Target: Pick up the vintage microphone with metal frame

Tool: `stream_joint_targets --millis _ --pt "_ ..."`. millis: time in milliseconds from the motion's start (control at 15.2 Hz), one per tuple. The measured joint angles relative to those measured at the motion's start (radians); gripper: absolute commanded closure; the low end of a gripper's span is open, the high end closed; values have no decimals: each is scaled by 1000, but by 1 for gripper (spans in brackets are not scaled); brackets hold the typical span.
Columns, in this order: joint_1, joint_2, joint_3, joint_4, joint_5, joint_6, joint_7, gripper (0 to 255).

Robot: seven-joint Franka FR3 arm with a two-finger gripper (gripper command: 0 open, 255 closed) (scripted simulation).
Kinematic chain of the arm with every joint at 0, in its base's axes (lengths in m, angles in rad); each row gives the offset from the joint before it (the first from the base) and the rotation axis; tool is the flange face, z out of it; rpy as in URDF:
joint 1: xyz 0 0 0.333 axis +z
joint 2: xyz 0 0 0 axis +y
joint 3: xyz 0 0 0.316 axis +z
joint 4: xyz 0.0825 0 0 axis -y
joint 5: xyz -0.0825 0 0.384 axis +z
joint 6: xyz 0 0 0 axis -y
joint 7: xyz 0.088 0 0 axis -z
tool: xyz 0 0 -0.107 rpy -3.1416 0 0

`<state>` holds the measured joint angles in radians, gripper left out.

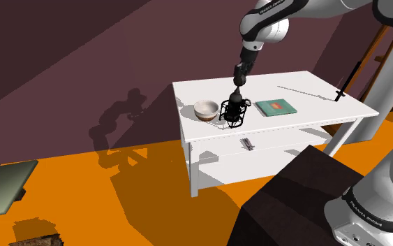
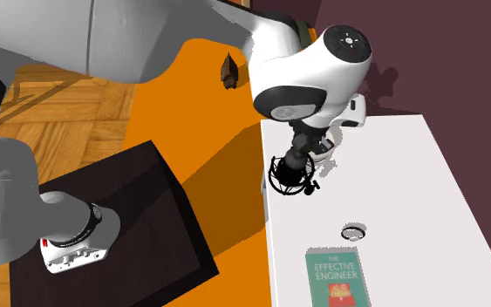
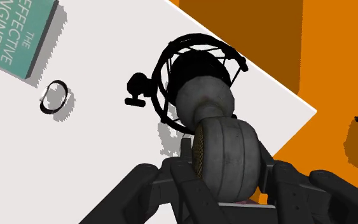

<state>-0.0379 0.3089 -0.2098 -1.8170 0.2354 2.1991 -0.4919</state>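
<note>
End effector clamps the mic by its grey head, cage resting on the worktop beneath; grasp looks made, so next comes a straight lift.

Shoulder view faces the table from afar, second exterior from above; wrist nears the microphone.

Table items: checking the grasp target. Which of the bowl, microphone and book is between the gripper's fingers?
The black-framed microphone, standing between the bowl and the teal book. The gripper clasps its grey head.
</note>
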Motion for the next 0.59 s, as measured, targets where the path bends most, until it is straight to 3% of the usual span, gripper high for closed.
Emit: stream_joint_targets --millis 594 --pt "3 -45 -7 57 -23 -99 24 255"
